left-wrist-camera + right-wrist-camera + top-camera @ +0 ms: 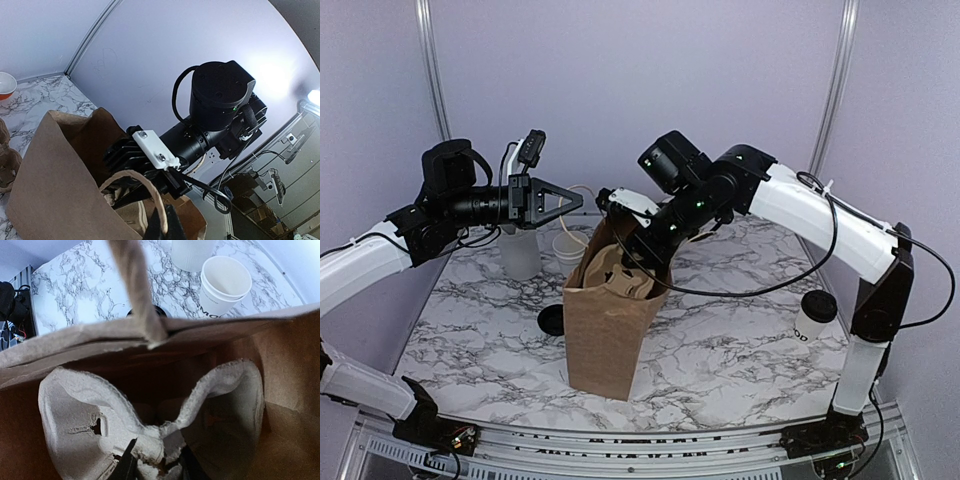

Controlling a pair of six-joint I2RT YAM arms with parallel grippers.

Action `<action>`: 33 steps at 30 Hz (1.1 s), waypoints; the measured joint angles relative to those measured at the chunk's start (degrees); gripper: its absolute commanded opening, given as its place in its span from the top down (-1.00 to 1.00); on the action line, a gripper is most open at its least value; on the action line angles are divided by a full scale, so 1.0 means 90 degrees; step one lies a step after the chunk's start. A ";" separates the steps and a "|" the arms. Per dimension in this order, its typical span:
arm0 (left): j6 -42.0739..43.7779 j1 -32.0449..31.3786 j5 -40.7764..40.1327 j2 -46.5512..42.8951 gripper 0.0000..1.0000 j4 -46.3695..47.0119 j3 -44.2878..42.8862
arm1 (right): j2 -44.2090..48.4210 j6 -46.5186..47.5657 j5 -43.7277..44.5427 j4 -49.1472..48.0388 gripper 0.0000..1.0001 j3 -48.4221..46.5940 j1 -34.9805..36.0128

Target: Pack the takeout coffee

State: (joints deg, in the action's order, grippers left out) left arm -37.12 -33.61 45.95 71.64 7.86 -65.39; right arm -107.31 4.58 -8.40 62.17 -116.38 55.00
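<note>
Reaching into the paper bag, my right gripper is clamped on the centre ridge of the pulp carrier. My left gripper pinches the bag's handle at 11 o'clock. The coffee cup stands on the table at the bag's 3 o'clock

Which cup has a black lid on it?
The small white cup standing alone far out on the right wears a black lid. The other cup behind the paper bag is open on top.
</note>
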 measured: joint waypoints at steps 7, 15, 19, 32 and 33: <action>0.0002 0.0005 0.0000 0.0000 0.98 0.0000 0.0002 | -0.0007 0.0000 0.0010 0.0002 0.41 -0.0022 0.0002; 0.0002 0.0007 0.0000 0.0000 0.98 0.0002 0.0002 | -0.0032 -0.0010 0.0022 0.0083 0.07 -0.0180 0.0015; 0.0002 0.0007 0.0000 0.0000 0.98 0.0002 0.0002 | -0.0041 -0.0007 0.0024 0.0100 -0.06 -0.0221 0.0017; 0.0002 0.0007 0.0000 0.0000 0.98 0.0002 0.0002 | -0.0039 -0.0022 0.0073 0.0092 -0.53 -0.0420 0.0046; 0.0002 0.0007 0.0000 0.0000 0.97 0.0002 0.0002 | -0.0036 -0.0024 0.0073 0.0087 -0.55 -0.0423 0.0046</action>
State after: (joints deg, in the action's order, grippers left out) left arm -37.10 -33.54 45.95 71.64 7.88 -65.36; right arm -107.63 4.36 -7.75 62.96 -120.18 55.42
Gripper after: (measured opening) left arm 0.016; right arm 0.751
